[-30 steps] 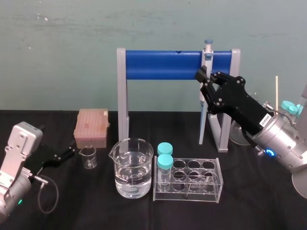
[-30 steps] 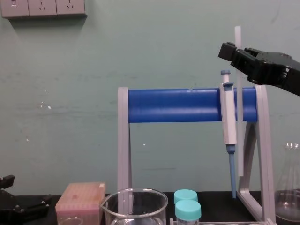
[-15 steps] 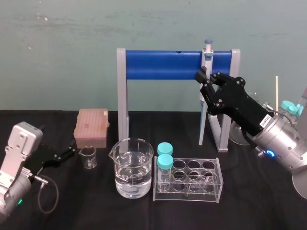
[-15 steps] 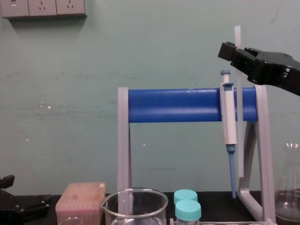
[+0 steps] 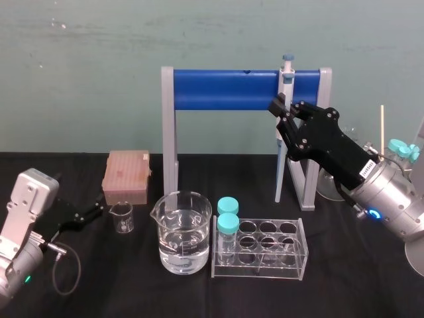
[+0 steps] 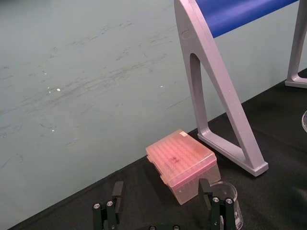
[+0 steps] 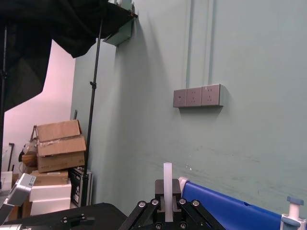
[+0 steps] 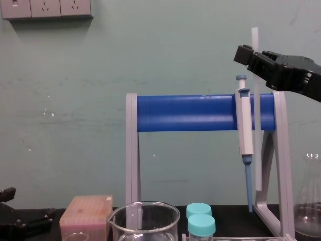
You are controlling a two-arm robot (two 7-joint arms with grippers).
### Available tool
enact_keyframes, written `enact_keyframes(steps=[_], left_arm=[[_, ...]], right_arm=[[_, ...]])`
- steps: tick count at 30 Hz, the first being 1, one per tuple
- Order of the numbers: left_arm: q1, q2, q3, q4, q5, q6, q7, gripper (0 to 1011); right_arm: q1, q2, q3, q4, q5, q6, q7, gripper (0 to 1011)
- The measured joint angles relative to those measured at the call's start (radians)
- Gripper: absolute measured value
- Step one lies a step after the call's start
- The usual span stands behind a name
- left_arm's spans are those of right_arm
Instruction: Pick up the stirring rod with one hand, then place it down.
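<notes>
The right hand (image 8: 251,56), at the upper right of the chest view, is clenched on the stirring rod (image 8: 254,37), which stands upright just beside the pipette (image 8: 245,125). The left hand (image 5: 83,215) sits released at lower left.

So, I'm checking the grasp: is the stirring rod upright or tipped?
Upright: in the chest view the stirring rod runs near vertically, parallel to the pipette, clamped in the right gripper.
</notes>
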Motion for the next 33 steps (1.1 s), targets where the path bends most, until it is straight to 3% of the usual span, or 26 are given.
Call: enact_keyframes(steps=[25,33], left_arm=[[0.000,0.000,0.000,0.000,0.000,0.000,0.000,1000],[0.000,0.000,0.000,0.000,0.000,0.000,0.000,1000]], right_arm=[[0.000,-0.001,0.000,0.006,0.006,-0.006,0.009,72],[0.005,0.000,-0.014,0.040,0.025,-0.009,0.047,72]])
